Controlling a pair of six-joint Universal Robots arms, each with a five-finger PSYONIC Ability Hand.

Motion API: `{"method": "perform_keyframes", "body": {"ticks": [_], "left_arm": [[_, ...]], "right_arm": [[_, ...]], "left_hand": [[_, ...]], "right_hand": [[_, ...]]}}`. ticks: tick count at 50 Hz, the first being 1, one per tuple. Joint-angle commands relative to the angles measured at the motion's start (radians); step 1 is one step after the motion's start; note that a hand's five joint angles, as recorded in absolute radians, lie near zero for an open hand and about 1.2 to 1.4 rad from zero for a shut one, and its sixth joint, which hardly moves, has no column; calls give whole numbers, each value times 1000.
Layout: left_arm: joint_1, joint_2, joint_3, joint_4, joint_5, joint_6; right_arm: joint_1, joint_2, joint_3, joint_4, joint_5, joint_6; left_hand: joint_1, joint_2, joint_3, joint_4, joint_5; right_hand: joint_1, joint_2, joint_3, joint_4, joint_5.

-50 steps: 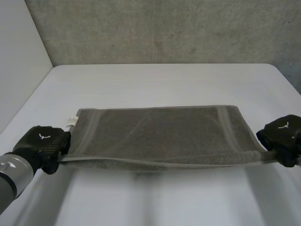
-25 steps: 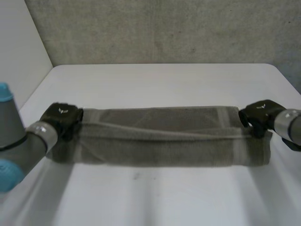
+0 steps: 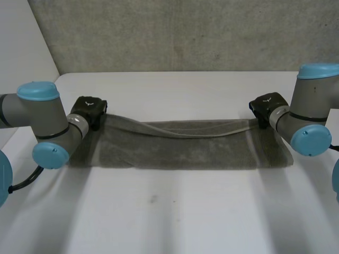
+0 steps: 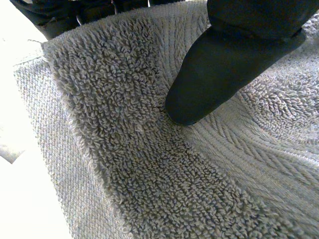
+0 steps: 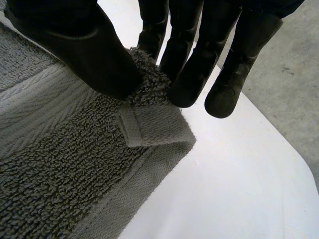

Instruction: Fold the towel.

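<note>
We are pinching the grey terry towel (image 3: pixel 180 151) corners with left hand (image 3: pixel 89 108) and right hand (image 3: pixel 267 103); its slack middle is threatening a creased fold.

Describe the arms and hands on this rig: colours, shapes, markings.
Both arms, left arm and right arm, are grey tubes with rounded light-blue caps at the joints and a silvery ring at each wrist. The left hand and right hand are matte black, each with a small white mark on its back. Their fingers are smooth and round-tipped.

place: lab/test cell | cues: bare concrete wall (image 3: pixel 185 32) behind far edge of plain white table (image 3: pixel 175 211), two robot arms
</note>
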Motion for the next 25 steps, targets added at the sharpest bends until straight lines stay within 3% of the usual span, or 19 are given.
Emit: {"method": "perform_keyframes", "body": {"ticks": [1,5,6,7,8,9,11,17,25], "left_arm": [[0,1,-14,-8,-10,2],[2,1,-13,-10,-12,1],[2,1,-13,-8,-12,-1],[2,1,-13,-8,-12,-1],[0,2,-11,-8,-15,1],[0,2,-11,-8,-15,1],[0,9,-4,-5,-19,-4],[0,57,21,-5,-19,-13],[2,191,-45,-8,-19,-61]], "right_arm": [[0,13,-27,0,-1,-5],[0,30,-44,0,-1,-8],[0,36,-52,0,2,-8],[0,36,-52,0,2,-8],[0,39,-58,1,10,-6],[0,38,-64,0,25,-5],[0,35,-73,1,48,-3],[-5,-51,-109,-6,117,34],[-17,-252,-54,-11,102,198]], "left_hand": [[191,178,179,177,185],[191,178,179,177,185],[43,30,31,29,37],[41,29,30,27,36],[-799,-811,-810,-813,-804],[-807,-820,-819,-821,-813],[-1031,-1044,-1043,-1045,-1037],[-1031,-1044,-1043,-1045,-1037],[-1031,-1044,-1043,-1045,-1037]], "right_hand": [[75,75,85,58,62],[75,75,85,58,62],[75,75,85,58,62],[75,75,85,58,62],[-261,-261,-251,-278,-274],[-1147,-1147,-1137,-1164,-1160],[-1147,-1147,-1137,-1164,-1160],[-1147,-1147,-1137,-1164,-1160],[-1147,-1147,-1137,-1164,-1160]]}}
